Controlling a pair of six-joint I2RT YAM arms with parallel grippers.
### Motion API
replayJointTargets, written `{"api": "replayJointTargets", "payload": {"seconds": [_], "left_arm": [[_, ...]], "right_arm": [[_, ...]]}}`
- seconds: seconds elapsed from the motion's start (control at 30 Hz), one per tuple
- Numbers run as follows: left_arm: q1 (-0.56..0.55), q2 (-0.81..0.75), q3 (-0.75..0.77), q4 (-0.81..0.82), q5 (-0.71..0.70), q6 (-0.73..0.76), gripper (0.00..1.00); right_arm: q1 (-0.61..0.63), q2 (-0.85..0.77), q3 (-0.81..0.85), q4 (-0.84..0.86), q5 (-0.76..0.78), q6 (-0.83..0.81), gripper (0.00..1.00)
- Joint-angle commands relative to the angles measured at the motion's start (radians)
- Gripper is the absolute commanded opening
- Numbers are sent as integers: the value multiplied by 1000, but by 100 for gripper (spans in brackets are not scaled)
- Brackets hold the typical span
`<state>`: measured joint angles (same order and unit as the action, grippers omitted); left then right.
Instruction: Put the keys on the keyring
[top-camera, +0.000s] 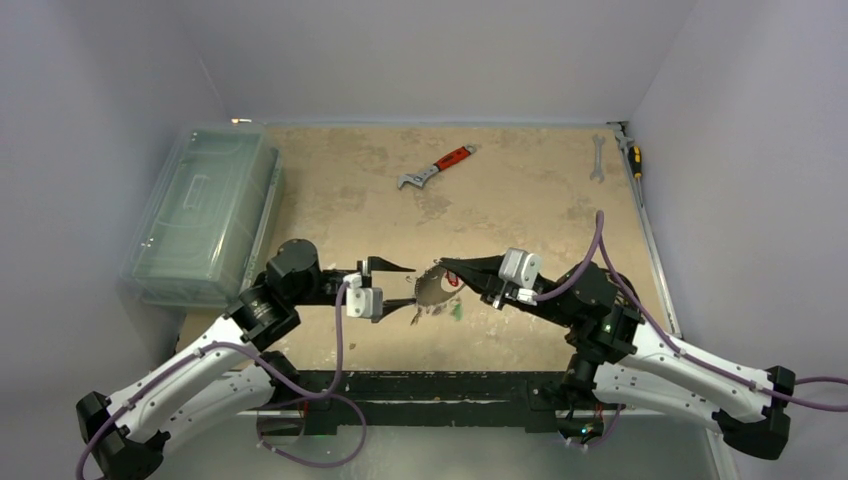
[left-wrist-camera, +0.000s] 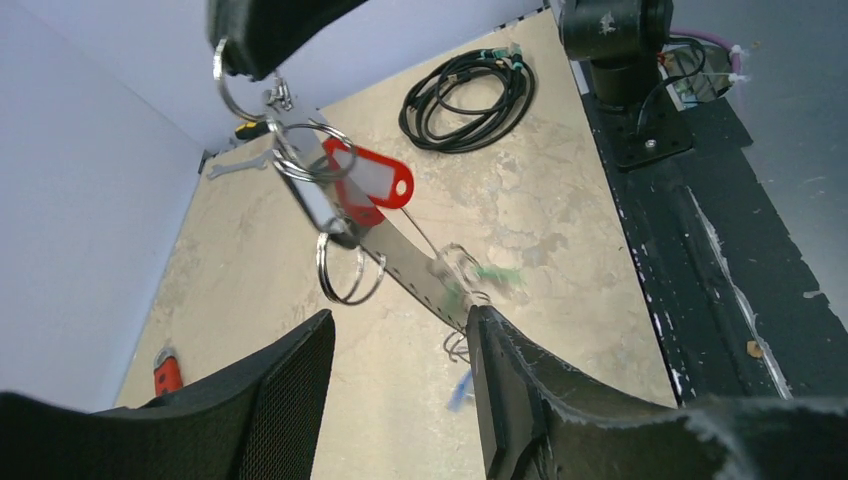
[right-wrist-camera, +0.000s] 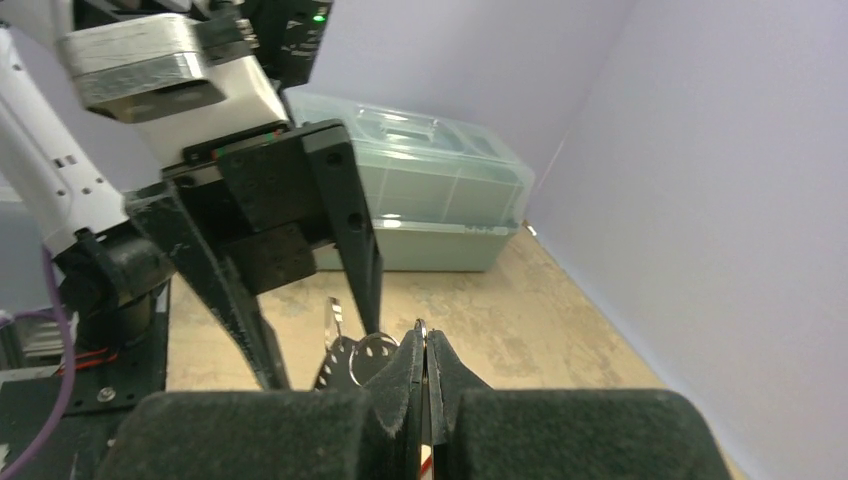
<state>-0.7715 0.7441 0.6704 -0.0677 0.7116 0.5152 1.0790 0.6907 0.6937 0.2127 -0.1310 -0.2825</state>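
Note:
My right gripper (top-camera: 447, 266) is shut on a thin wire loop at the top of the keyring (top-camera: 431, 290) and holds it above the table. In the left wrist view the keyring (left-wrist-camera: 400, 256) is a flat perforated silvery band hanging slantwise from the right gripper (left-wrist-camera: 246, 52). On it hang a red tag (left-wrist-camera: 377, 180), loose wire rings (left-wrist-camera: 346, 272), and blurred green (left-wrist-camera: 497, 274) and blue (left-wrist-camera: 459, 390) tags. My left gripper (top-camera: 410, 285) is open. The band's lower end lies against one of the left fingers (left-wrist-camera: 510, 390). In the right wrist view the pads (right-wrist-camera: 405, 365) pinch the loop.
A clear plastic box (top-camera: 205, 215) stands at the left. A red-handled wrench (top-camera: 437, 167) lies mid-back, and a spanner (top-camera: 597, 158) and a screwdriver (top-camera: 633, 155) lie at the back right. A coiled black cable (left-wrist-camera: 468, 88) lies near the right arm's base (left-wrist-camera: 615, 40).

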Motion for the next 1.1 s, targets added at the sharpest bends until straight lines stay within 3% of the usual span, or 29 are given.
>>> {"api": "replayJointTargets", "payload": {"seconds": [0.0, 0.1, 0.3, 0.6, 0.7, 0.8, 1.0, 1.07], "left_arm": [[7, -39, 0, 0, 63, 35, 53], [7, -50, -8, -3, 36, 47, 53], [7, -84, 2, 16, -83, 51, 43], [9, -149, -14, 28, -86, 58, 42], [9, -138, -13, 27, -129, 62, 36], [9, -125, -11, 44, -82, 41, 35], [8, -13, 9, 166, 228, -104, 38], [9, 24, 21, 207, 259, -152, 38]], "right_arm": [[-2, -13, 67, 81, 79, -29, 0], [-2, -18, 66, 78, 47, -24, 0], [-2, -15, 74, 38, -39, -18, 0], [-3, -19, 89, 16, -35, -35, 0], [-2, -14, 102, -1, -62, -34, 0], [-2, -11, 99, 11, -70, -24, 0], [-2, 4, 79, 69, -80, 8, 0], [-3, 11, 77, 86, -84, 19, 0]]}}
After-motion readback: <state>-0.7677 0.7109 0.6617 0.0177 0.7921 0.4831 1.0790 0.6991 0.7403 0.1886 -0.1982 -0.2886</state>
